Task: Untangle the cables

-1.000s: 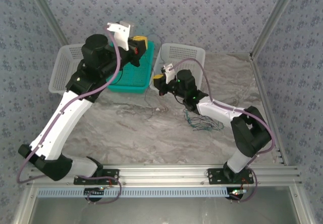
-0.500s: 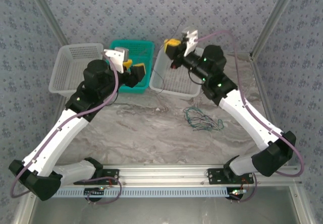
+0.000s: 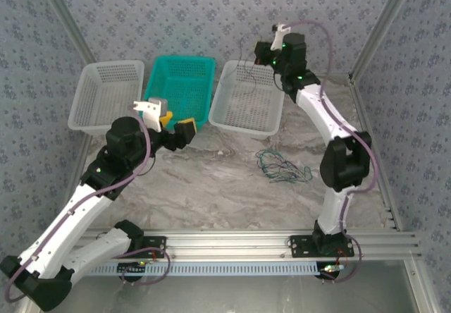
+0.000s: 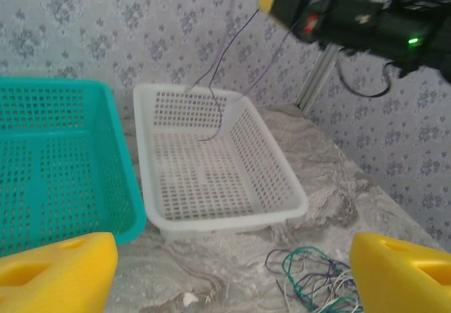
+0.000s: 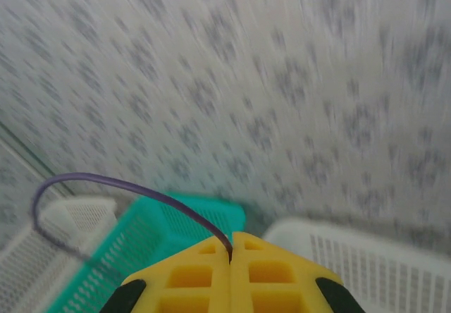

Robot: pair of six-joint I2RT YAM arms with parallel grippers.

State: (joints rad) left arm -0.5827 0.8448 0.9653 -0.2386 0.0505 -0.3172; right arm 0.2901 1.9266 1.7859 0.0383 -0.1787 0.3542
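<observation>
Tangle on the worktop (image 3: 211, 186), one strand lifted clear

The cables (image 3: 282, 166) lie before the white basket (image 3: 271, 126). A dark cable (image 4: 215, 94) hangs into it from the raised right gripper (image 3: 262, 49), jaws clamped on it. The nearer left gripper (image 3: 176, 125), jaws apart, has the tangle to its right.

The left arm (image 3: 77, 200) is bent at the elbow and reached forward, and the left pincer (image 3: 176, 125) is spread wide, its two yellow fingers (image 4: 60, 278) set well apart. The right arm (image 3: 320, 112) is stretched far forward and high; the right pincer (image 5: 231, 249) is pressed shut, fingertips touching, with a thin cable (image 5: 106, 180) pinched between them and arched away to the pincer's left.
</observation>
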